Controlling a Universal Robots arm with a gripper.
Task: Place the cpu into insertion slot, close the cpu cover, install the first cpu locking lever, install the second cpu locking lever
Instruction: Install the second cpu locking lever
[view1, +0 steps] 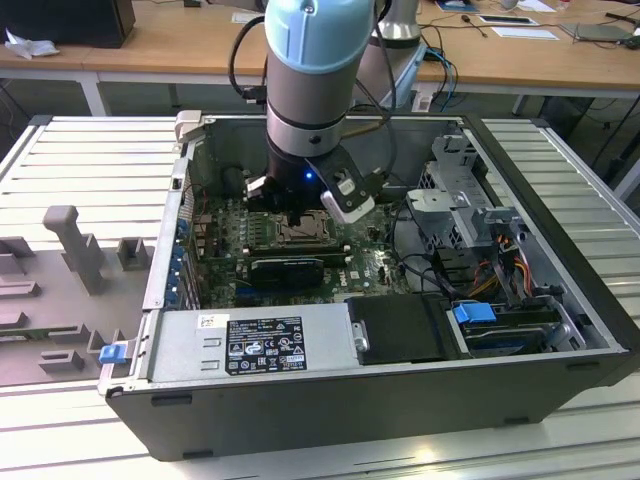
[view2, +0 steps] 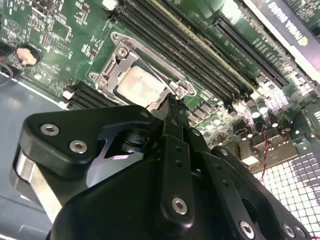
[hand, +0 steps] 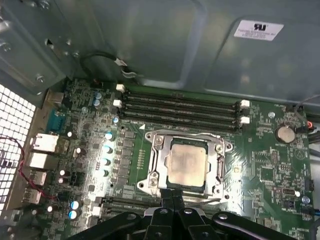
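The open grey steel computer case (view1: 400, 400) lies on its side on a slatted metal table (view1: 90, 170), with the green circuit board (hand: 270, 165) exposed on its floor. The blue-and-grey robot arm (view1: 310, 60) reaches down into the case. On the board, the square silvery-rimmed insertion slot (hand: 155, 145) already holds the pale silver-beige square cpu (hand: 187, 162), and the thin silvery cpu cover (hand: 216, 167) lies flat around the chip. The black gripper (hand: 172, 195) hovers just beside the socket edge, fingertips pressed together and clamped on nothing. Judged from this, placement and cover closing are done; the locking-lever step is in hand. The next move calls for fine downward contact on a thin wire lever (view2: 165, 75) without scraping the board.
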